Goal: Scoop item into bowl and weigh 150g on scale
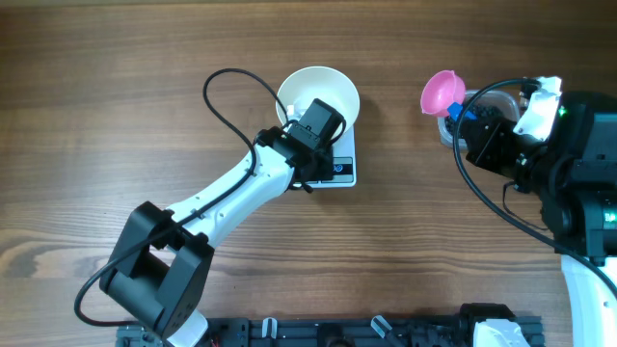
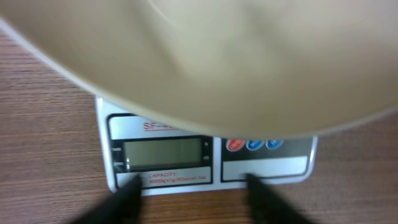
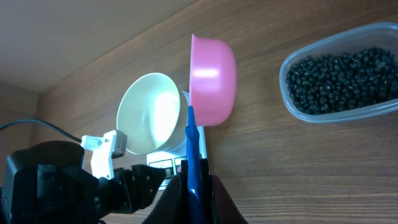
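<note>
Wood table (image 1: 116,77), white bowl (image 1: 313,85) sitting on the scale (image 2: 264,165). Left gripper (image 2: 194,198) hovers at scale's front edge, jaws apart, holding nothing. Clear tub (image 3: 329,116) holds black beads (image 3: 342,78). Right gripper (image 3: 194,186) clamps blue handle of pink scoop (image 3: 212,74).

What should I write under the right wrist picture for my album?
Right end effector holding a pink scoop between the white bowl and black beads.

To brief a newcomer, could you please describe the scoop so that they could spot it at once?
On the wooden table, look to the right side, where the right arm's fingers pinch a blue handle. At its end is the scoop, a small round cup; it alone is bright pink, unlike the white bowl and clear tub of black beans.
</note>
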